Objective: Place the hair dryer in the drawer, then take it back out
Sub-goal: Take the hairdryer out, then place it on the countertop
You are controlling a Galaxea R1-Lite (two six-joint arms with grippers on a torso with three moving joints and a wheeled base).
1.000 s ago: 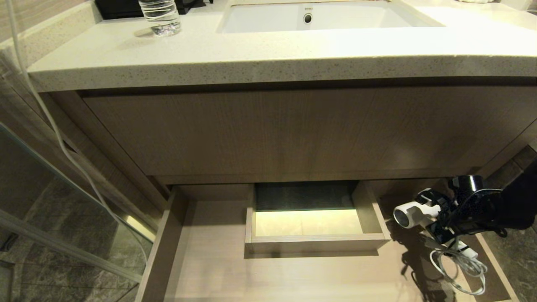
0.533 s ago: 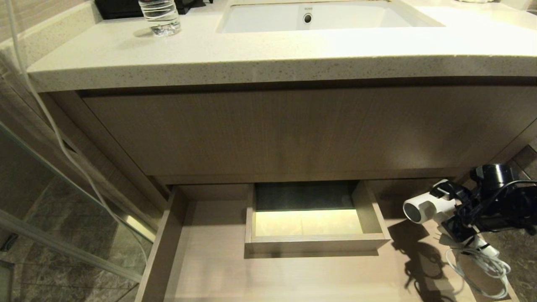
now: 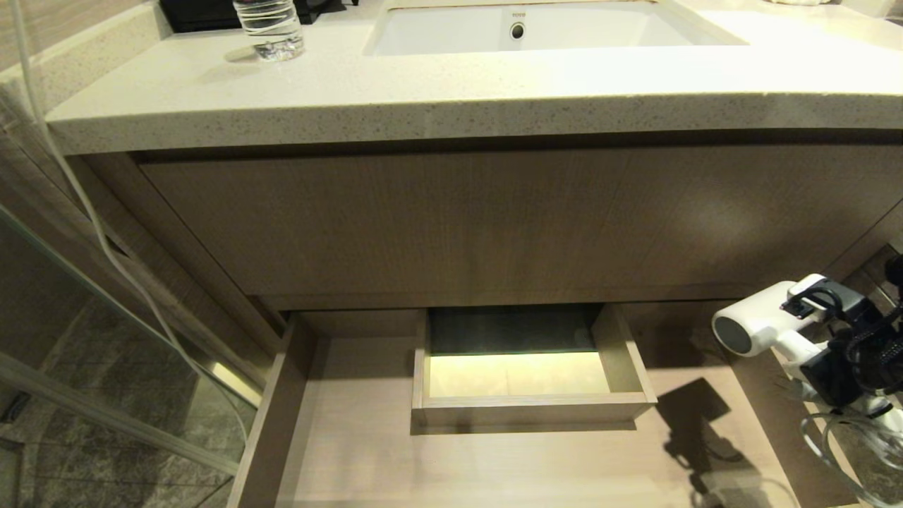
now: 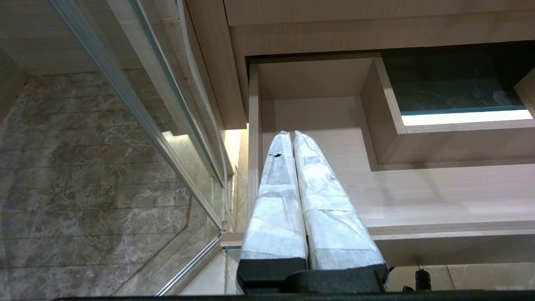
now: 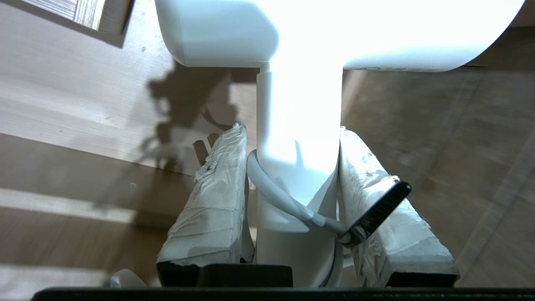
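My right gripper (image 3: 813,354) is shut on the straight handle of the white hair dryer (image 3: 753,329), held in the air over the right end of the open drawer (image 3: 487,462). The barrel's dark round end faces the drawer's middle. In the right wrist view the handle (image 5: 299,113) sits between both taped fingers (image 5: 217,179), and the white cord with its black strap (image 5: 382,207) crosses in front. The coiled cord (image 3: 843,451) dangles below the hand. My left gripper (image 4: 291,133) is shut on nothing, parked above the drawer's front left corner (image 4: 253,175), and is outside the head view.
A box-shaped cut-out (image 3: 529,408) stands in the drawer's back middle. Above are the tall wood panel (image 3: 494,219), the stone countertop (image 3: 423,92) with sink (image 3: 564,32) and a water bottle (image 3: 271,28). A glass panel (image 3: 106,367) and a hanging cable (image 3: 92,219) are on the left.
My right gripper has carried the hair dryer up and to the right, from low over the drawer's right part to its right edge. The cord rose with it. The left arm stayed still.
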